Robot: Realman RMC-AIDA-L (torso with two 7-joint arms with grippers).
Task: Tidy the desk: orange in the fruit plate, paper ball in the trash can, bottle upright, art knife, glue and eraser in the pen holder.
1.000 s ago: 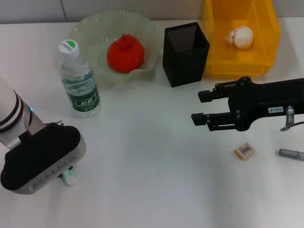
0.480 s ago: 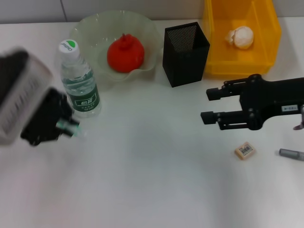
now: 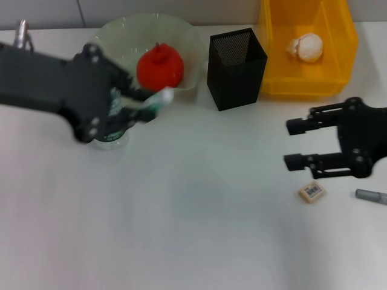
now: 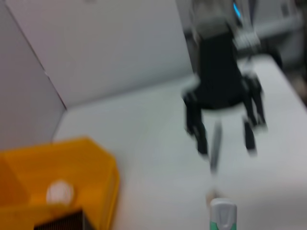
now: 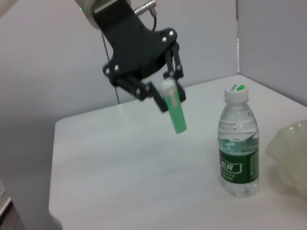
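The left pincer [image 3: 147,104] is raised above the table [image 3: 181,229] at the left, clenched on the glue [image 3: 156,99] — a green stick with a white cap, held tilted between its fingers and clear of the surface. In the head view the arm covers most of the bottle [image 3: 112,136]; the right wrist view shows that bottle standing upright, cap on. Just behind the glue, the orange [image 3: 159,67] sits in the fruit plate [image 3: 187,48]. Next along, the black mesh pen holder [image 3: 236,67] stands upright near the table's far edge. Beside it the yellow trash can [image 3: 338,66] holds the paper ball [image 3: 305,47]. In front of the can, the right pincer [image 3: 291,144] hovers with its fingers spread apart, gripping nothing. The eraser [image 3: 312,191] lies on the table just beside it, nearer the robot, and the art knife [image 3: 370,196] lies at the right edge — only partly in view.
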